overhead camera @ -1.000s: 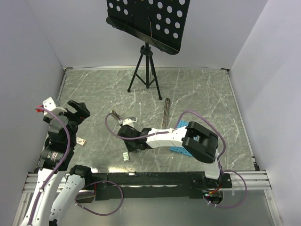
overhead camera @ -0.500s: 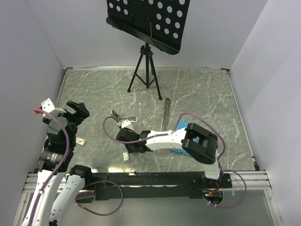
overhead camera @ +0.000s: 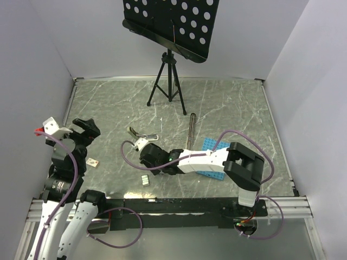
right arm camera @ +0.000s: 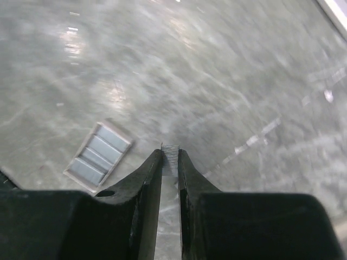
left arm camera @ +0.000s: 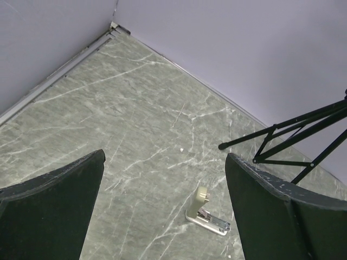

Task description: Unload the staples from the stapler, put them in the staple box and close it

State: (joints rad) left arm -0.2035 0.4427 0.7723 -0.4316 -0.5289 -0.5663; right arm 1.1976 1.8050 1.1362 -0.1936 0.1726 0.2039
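The silvery stapler (overhead camera: pixel 141 134) lies open in a V on the marble table, left of centre; it also shows in the left wrist view (left arm camera: pixel 209 214). My right gripper (overhead camera: pixel 146 161) hangs just below it, low over the table. In the right wrist view my right gripper (right arm camera: pixel 169 154) is shut on a small strip of staples (right arm camera: pixel 170 150) at its tips. A small grey block of several staple strips (right arm camera: pixel 98 157) lies beside the fingers; it also shows in the top view (overhead camera: pixel 145 179). My left gripper (overhead camera: pixel 85 128) is open and empty at the far left (left arm camera: pixel 164 157).
A thin dark rod (overhead camera: pixel 191 130) lies right of the stapler. A blue perforated plate (overhead camera: pixel 215 146) sits under my right arm. A black tripod (overhead camera: pixel 168 81) with a perforated stand stands at the back. A small brownish piece (overhead camera: pixel 94 162) lies near my left arm.
My right arm has swung its elbow out to the right and its gripper has risen slightly. My left arm has drawn a little left and back.
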